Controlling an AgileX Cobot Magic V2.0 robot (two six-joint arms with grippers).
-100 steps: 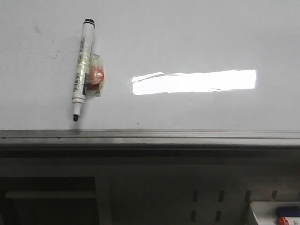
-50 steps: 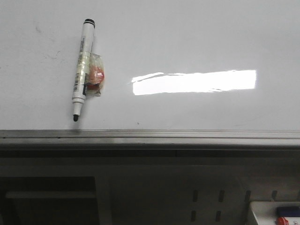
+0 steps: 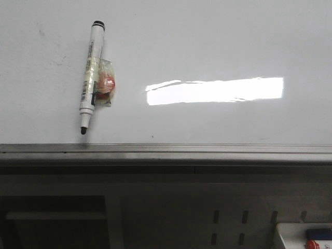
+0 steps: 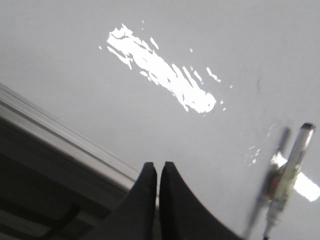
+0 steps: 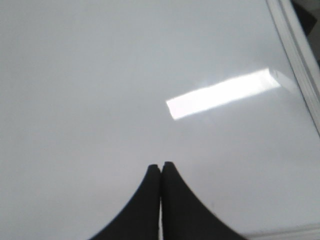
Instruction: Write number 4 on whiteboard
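The glossy whiteboard (image 3: 218, 41) fills the upper front view, with a grey metal rail (image 3: 166, 150) along its near edge. No number 4 shows on it. A white marker (image 3: 91, 72) with a black tip and a taped red-and-clear piece lies slanted at the board's left, uncapped tip toward the rail. It appears blurred in the left wrist view as the marker (image 4: 287, 175). My left gripper (image 4: 158, 166) is shut and empty over the board beside the rail (image 4: 65, 142). Over bare whiteboard (image 5: 100, 75), my right gripper (image 5: 160, 165) is likewise shut on nothing. Neither gripper shows in the front view.
A bright rectangular light glare (image 3: 215, 91) lies on the board's middle. Below the rail is a grey perforated panel (image 3: 233, 223). A white tray (image 3: 306, 236) with blue and red items sits at the bottom right corner.
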